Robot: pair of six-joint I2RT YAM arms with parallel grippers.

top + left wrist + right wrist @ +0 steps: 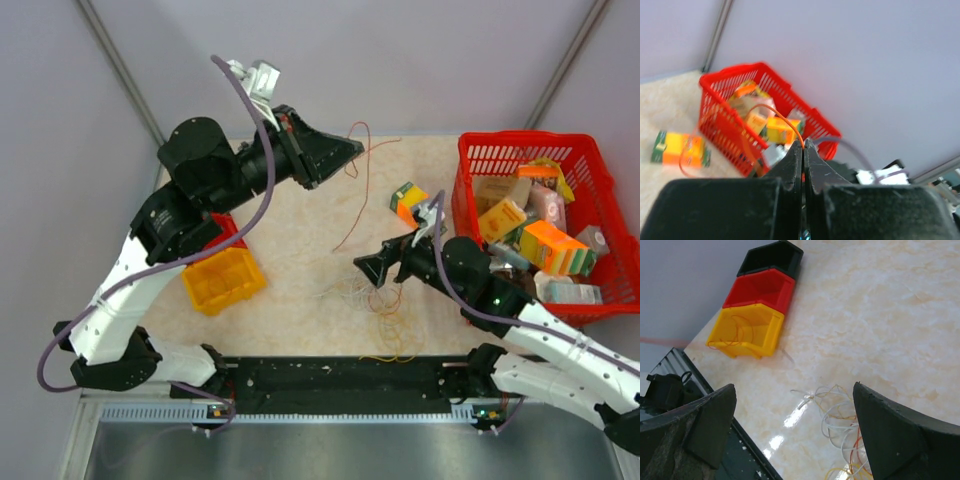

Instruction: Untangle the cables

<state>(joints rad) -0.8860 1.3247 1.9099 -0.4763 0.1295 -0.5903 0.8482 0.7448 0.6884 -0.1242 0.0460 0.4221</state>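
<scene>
Left gripper (803,146): jaws closed, orange cable (771,110) pinched between the tips, at the table's 12 o'clock. Right gripper (795,390): jaws spread wide, nothing held, above cable tangle (840,412) at 6 o'clock.

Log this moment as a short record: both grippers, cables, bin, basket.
left gripper: shut on orange cable, up near the far edge of the table
right gripper: open, empty, next to tangle
tangle: white, yellow and orange wires, lying on the table
yellow bin: some thin wire inside
basket: red, full of packets, at the right
box: orange and green, on the table beside the basket
</scene>
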